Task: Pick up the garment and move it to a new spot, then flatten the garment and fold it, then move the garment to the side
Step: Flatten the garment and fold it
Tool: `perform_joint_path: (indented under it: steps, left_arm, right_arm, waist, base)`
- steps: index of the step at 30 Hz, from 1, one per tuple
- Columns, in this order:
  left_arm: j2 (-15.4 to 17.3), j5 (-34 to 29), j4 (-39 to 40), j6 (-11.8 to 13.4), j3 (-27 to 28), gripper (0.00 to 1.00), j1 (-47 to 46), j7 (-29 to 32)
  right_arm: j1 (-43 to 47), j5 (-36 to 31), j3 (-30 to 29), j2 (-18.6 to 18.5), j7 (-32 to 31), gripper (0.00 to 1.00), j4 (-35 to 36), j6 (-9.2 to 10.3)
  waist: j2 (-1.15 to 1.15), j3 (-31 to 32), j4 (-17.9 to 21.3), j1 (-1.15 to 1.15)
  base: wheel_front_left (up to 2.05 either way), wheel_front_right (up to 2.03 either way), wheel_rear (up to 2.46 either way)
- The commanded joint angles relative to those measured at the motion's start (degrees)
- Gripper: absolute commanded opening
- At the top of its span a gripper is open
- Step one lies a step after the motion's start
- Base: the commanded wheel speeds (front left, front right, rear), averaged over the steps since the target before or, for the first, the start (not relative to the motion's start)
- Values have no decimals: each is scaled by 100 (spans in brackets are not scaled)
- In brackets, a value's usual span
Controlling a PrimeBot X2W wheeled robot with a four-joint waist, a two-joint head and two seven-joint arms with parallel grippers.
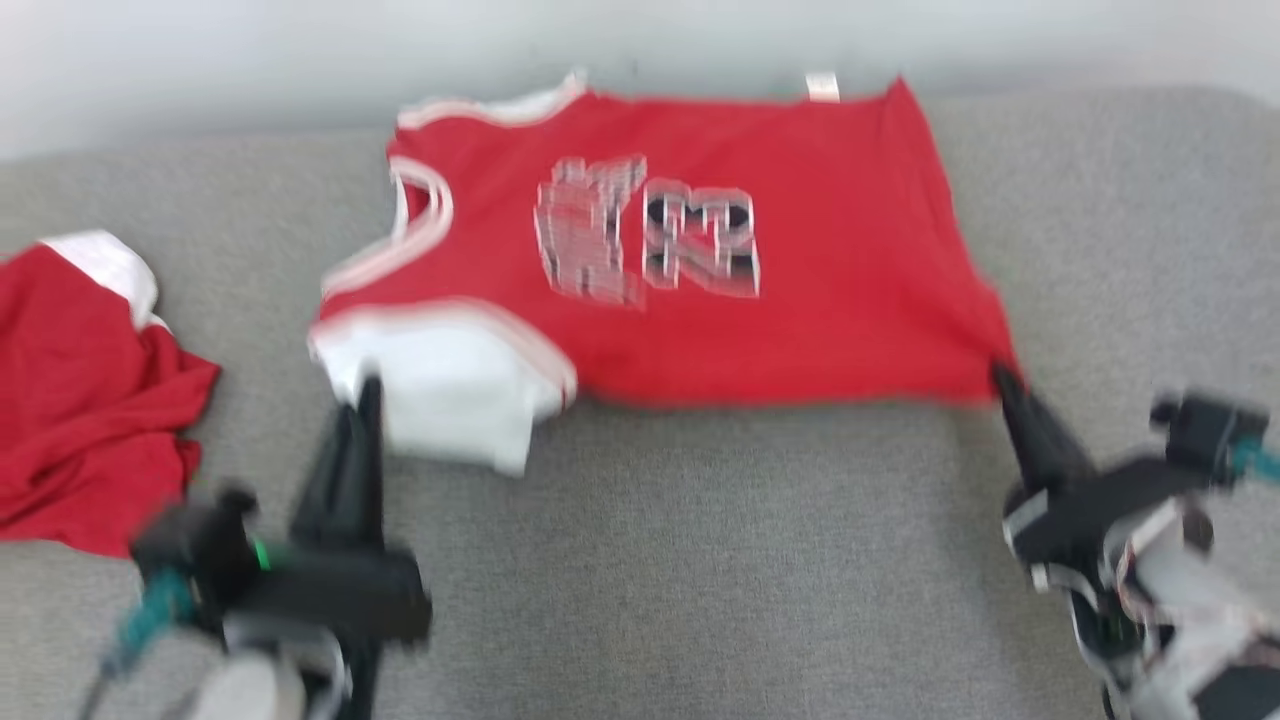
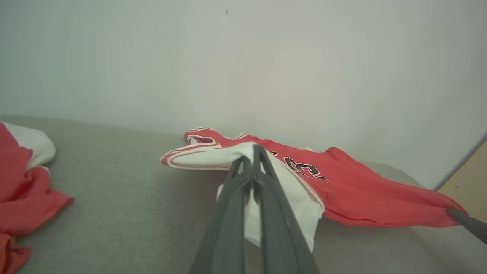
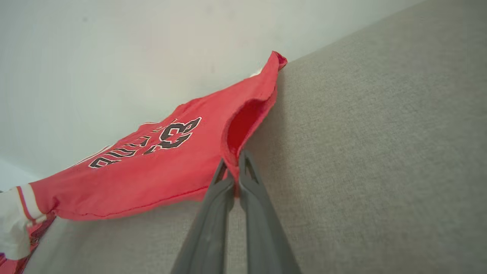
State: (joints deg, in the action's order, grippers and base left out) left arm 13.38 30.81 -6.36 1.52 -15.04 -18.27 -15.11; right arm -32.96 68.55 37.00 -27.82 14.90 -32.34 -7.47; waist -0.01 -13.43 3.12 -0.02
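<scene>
While left tool is clamped on its white folded shoulder end and right tool on its hem corner, red jersey lies spread between them on grey fabric surface. Also listed: second red garment, crumpled, off left tool's outer side, apart from jersey.

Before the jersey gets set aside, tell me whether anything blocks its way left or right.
To the left, a crumpled red and white garment lies on the grey surface, apart from the jersey. To the right, nothing visible stands in the way.
</scene>
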Motion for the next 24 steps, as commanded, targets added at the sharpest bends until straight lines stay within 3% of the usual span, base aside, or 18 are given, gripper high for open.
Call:
perform_joint_path:
  steps: [1, 12, 24]
  left_arm:
    - [-58, -124, 153, -8, 68, 0, 477, -4]
    - [-494, -237, 253, -193, 109, 0, 2423, -5]
    - [-678, -347, 189, -348, -131, 0, 3015, -5]
  right_arm:
    - [401, -53, -50, -127, 29, 0, 104, -7]
    - [2513, -196, -800, -257, 34, 0, 486, -7]
    - [3876, -575, -1669, -175, -158, 0, 964, -7]
  waist:
    - [1, 475, -94, 2]
    - [1, 1233, -232, 2]
    - [1, 1107, -330, 2]
  base:
    - [0, 0, 0]
    - [0, 0, 0]
    - [0, 0, 0]
